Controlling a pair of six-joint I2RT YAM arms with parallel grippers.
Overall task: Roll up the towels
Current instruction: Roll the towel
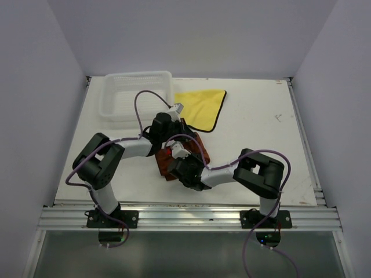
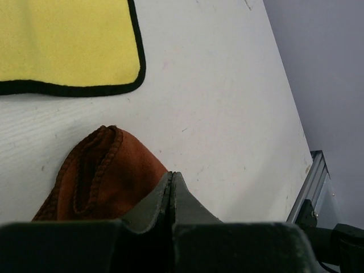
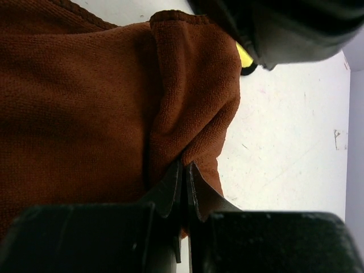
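Observation:
The rust-brown towel (image 1: 166, 165) lies bunched mid-table under both grippers. My right gripper (image 1: 183, 155) is shut on a fold of it; in the right wrist view the cloth (image 3: 85, 102) creases toward the gripper (image 3: 186, 164). My left gripper (image 1: 185, 134) is shut just beyond, its tips (image 2: 172, 173) at the right edge of the brown towel (image 2: 108, 176), whose corner is folded over. No cloth shows between its jaws. The yellow towel (image 1: 203, 106) with its dark hem lies flat farther back (image 2: 62, 40).
A white mesh basket (image 1: 136, 95) stands at the back left, next to the yellow towel. Bare white table (image 1: 261, 127) stretches to the right, ending at a metal rail (image 2: 310, 193). The left gripper's dark body (image 3: 284, 28) hangs close over the right gripper.

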